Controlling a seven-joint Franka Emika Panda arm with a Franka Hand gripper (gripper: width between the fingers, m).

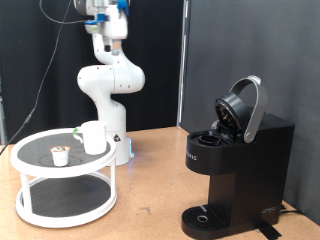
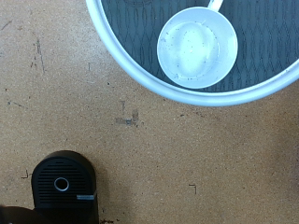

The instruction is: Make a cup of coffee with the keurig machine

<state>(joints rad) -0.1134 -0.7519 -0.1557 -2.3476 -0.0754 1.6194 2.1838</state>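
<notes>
While your white Franka arm (image 1: 108, 70) is rising from its base at the far side of the wooden tabletop (image 1: 150, 170), its hand (image 1: 105, 15) is sitting high at the exterior view's top, left of centre, well above everything on the table. You are not seeing the fingers in either view, so whether the gripper is open or closed cannot be told, and nothing is showing between them.

You are finding the plain white cylindrical mug (image 1: 93, 137) standing upright on the dark top shelf of the white two-tier round stand (image 1: 30, 200) at the exterior view's left; beside it, nearer the left, a small brown-topped coffee pod (image 1: 61, 155) is resting on the same shelf. The wrist view is looking straight down into the mug (image 2: 196, 47), which is appearing empty, inside the stand's white rim (image 2: 121, 58).

You are seeing the black boxy single-serve coffee maker (image 1: 235, 170) standing at the exterior view's right, well apart from the stand, with its rounded hinged lid (image 1: 243, 108) raised and its round drip tray (image 1: 203, 215) bare. Its black body is also showing in the wrist view (image 2: 64, 185).
</notes>
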